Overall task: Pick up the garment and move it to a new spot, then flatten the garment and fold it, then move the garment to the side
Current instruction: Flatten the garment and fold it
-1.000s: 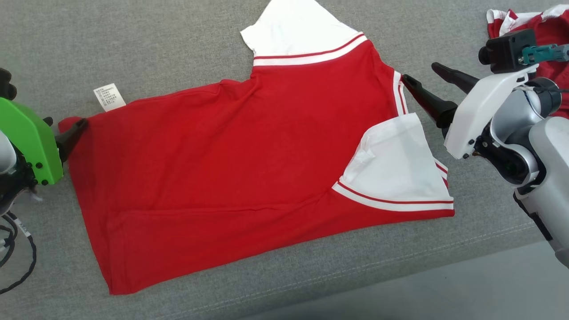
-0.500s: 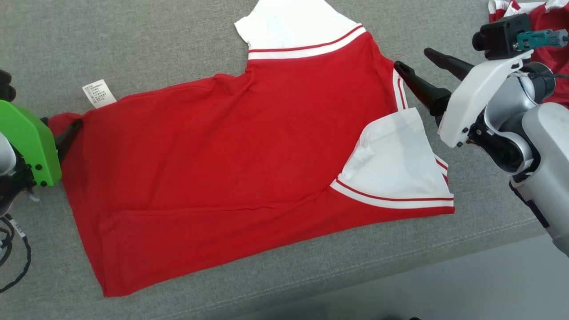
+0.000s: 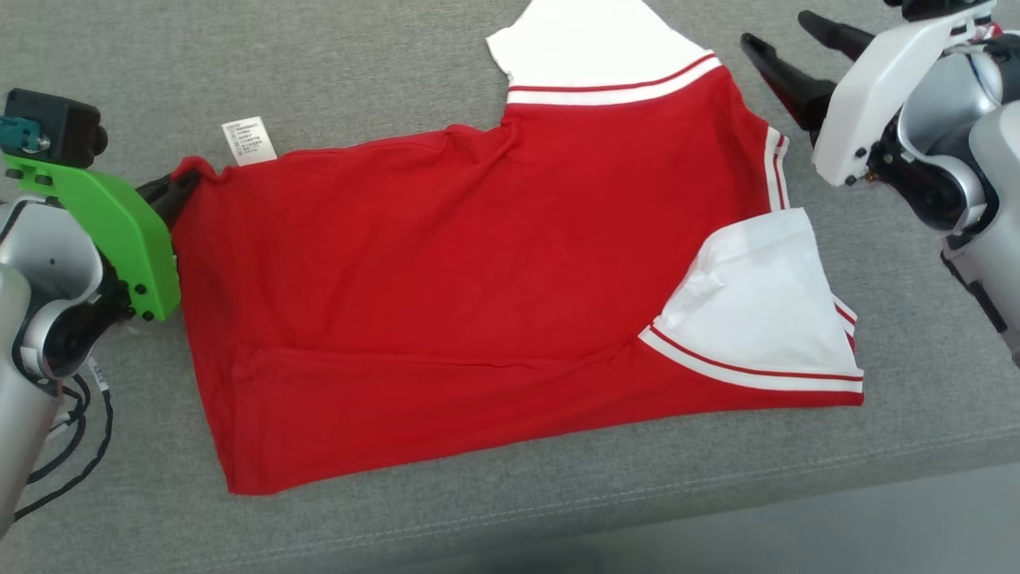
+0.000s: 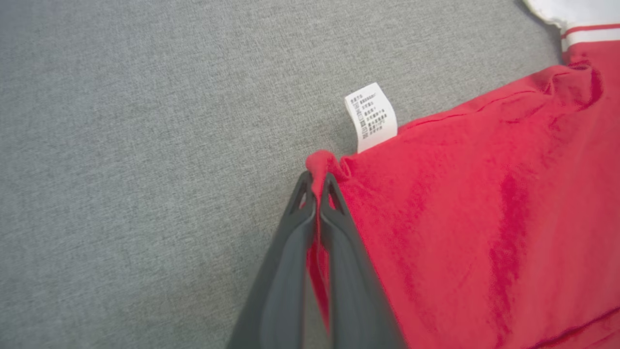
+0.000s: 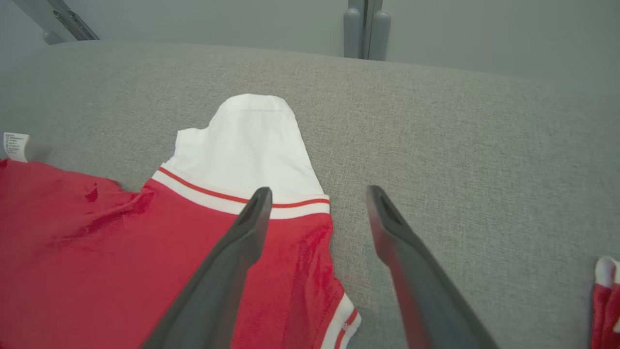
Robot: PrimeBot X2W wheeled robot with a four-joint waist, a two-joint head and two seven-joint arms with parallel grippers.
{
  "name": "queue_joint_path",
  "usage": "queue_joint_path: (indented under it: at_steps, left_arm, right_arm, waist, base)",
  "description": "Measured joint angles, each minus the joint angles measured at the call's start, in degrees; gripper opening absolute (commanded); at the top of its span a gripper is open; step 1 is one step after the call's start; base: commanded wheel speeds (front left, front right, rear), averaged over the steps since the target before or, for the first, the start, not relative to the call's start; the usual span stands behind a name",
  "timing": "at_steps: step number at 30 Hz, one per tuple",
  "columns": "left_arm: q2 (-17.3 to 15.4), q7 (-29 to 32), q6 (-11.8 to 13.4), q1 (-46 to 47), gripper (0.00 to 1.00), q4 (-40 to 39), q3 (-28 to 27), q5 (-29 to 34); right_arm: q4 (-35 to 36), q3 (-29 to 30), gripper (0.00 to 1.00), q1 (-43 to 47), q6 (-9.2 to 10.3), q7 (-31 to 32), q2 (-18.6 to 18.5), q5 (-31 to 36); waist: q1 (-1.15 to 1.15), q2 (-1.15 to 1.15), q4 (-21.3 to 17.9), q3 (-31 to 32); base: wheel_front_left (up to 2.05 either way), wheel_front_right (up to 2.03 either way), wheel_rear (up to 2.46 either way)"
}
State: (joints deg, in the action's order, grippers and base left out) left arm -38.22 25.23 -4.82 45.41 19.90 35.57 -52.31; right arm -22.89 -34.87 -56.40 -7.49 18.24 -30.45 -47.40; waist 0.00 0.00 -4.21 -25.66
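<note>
On the grey cushion [image 3: 335, 64], the red garment [image 3: 478, 279] with 2 white sleeves lies spread flat. The left gripper [image 4: 317, 186] has its fingers pinched together on the garment's far-left corner, just beside the white care label [image 3: 249, 141]. The right gripper [image 3: 774, 28] is near the garment's far-right edge, its 2 fingers spread wide and holding nothing.

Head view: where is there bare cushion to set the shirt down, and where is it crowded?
Free: the grey cushion beyond the care label and left of the upper white sleeve; a narrow strip between the red shirt and the front seam. Crowded: the right side, around the open right gripper.
</note>
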Motion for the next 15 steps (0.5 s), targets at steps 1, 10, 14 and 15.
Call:
queue_joint_path:
  at_steps: [1,10,14,15]
  left_arm:
    - [0.4,-0.3,0.0,0.1,0.0,-0.5,0.2,0.4]
    - [4.8,-3.2,0.0,2.9,0.0,-2.9,1.5,2.1]
    - [6.7,-4.2,-0.4,4.1,0.0,-2.6,2.2,2.2]
    - [7.5,-4.6,-0.6,4.6,0.0,-2.2,2.5,2.3]
  right_arm:
    - [-0.9,-0.1,1.0,-1.2,0.0,0.5,0.2,0.1]
    - [-10.9,-1.5,1.0,-13.3,0.0,5.5,1.6,1.8]
    - [-14.6,-2.4,1.0,-16.6,0.0,7.1,1.6,2.4]
    - [-15.7,-2.9,1.0,-17.5,0.0,7.8,1.5,2.7]
  waist:
    - [0.0,0.0,0.6,-0.1]
    - [0.0,0.0,6.4,-2.3]
    - [0.0,0.0,8.6,-3.6]
    - [0.0,0.0,9.4,-4.0]
  base:
    - [0.0,0.0,0.0]
    - [0.0,0.0,0.0]
    - [0.0,0.0,0.0]
    - [0.0,0.0,0.0]
